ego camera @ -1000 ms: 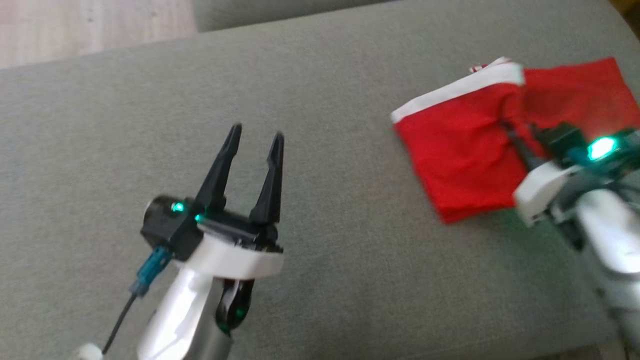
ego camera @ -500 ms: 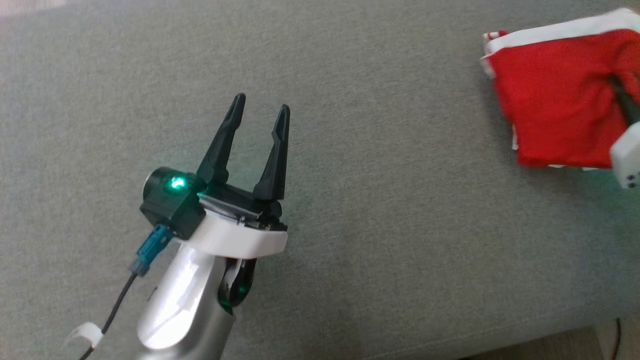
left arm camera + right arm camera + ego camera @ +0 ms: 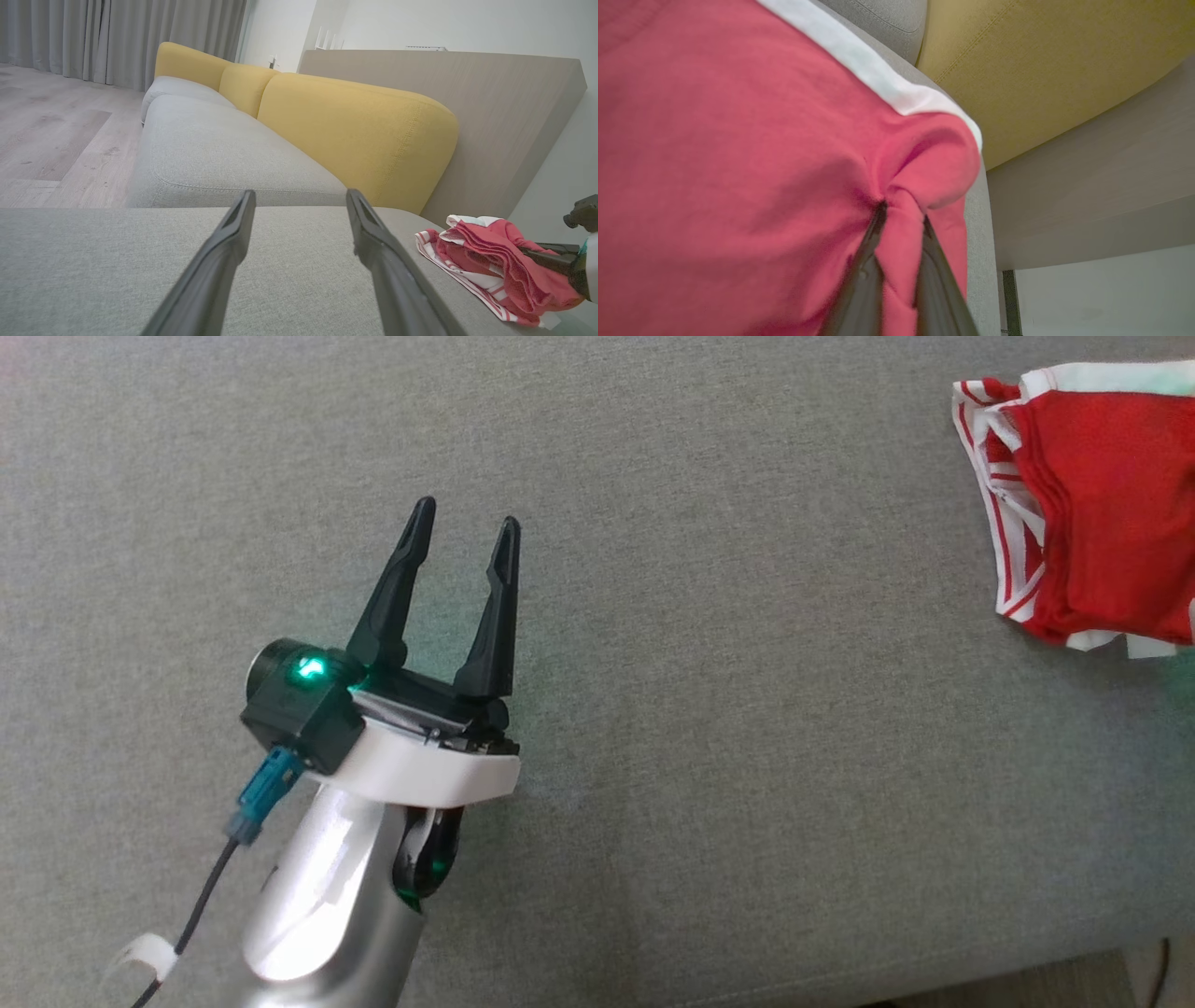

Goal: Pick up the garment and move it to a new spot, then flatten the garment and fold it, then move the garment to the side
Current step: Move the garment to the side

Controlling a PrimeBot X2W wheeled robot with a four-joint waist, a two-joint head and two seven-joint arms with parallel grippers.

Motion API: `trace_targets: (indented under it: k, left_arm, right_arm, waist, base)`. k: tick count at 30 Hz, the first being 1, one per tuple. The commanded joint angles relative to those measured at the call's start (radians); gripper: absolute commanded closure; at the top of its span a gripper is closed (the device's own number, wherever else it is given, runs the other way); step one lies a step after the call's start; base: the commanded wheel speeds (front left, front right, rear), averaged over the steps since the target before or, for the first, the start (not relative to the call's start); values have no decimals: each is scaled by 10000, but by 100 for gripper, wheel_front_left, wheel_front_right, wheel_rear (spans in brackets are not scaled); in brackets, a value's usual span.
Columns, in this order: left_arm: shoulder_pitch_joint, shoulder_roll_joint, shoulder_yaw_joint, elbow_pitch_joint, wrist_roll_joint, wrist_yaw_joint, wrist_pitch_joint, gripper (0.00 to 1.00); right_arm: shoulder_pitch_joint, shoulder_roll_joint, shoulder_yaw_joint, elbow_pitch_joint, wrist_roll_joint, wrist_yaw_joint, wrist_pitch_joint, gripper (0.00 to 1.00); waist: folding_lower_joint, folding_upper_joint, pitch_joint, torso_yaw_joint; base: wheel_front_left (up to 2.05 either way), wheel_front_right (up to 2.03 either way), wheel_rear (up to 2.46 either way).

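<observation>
Red folded garment at right frame edge is pinched by right gripper for moving aside; left gripper gapes empty.

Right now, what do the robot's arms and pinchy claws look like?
The left gripper has two long, pointy black fingers on a white collar, above a shiny silver forearm. Beside it sits a black camera box glowing green, with a blue plug and thin black cable. The right gripper has the same dark fingers.
</observation>
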Motion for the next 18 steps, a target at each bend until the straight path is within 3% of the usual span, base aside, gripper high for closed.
trace_targets:
  k: [1,12,13,14,15,18]
  left_arm:
    - [-248,53,317,-272,109,-67,-51,0]
    - [-184,52,327,-373,326,-114,-51,0]
    - [-166,52,300,-389,307,-117,-51,0]
    - [-142,52,285,-393,295,-120,-51,0]
    - [-116,52,284,-389,287,-122,-51,0]
    - [-9,52,354,-358,284,-128,-51,0]
  right_arm:
    - [-15,-195,-59,-110,-78,-9,-115,100]
    - [-286,-53,-447,333,-635,-9,-307,100]
    - [-299,-46,-522,364,-685,-9,-368,82]
    - [-307,-19,-608,398,-725,-9,-418,5]
    - [-299,36,-698,446,-721,-9,-455,0]
    - [-290,173,-941,492,-752,-9,-632,0]
  waist:
    - [0,0,-8,-16]
    - [0,0,-86,-47]
    - [0,0,-123,-27]
    - [0,0,-169,-16]
    - [0,0,-234,-3]
    - [0,0,-490,28]
  base:
    - [0,0,0]
    - [0,0,0]
    - [0,0,0]
    - [0,0,0]
    - [0,0,0]
    - [0,0,0]
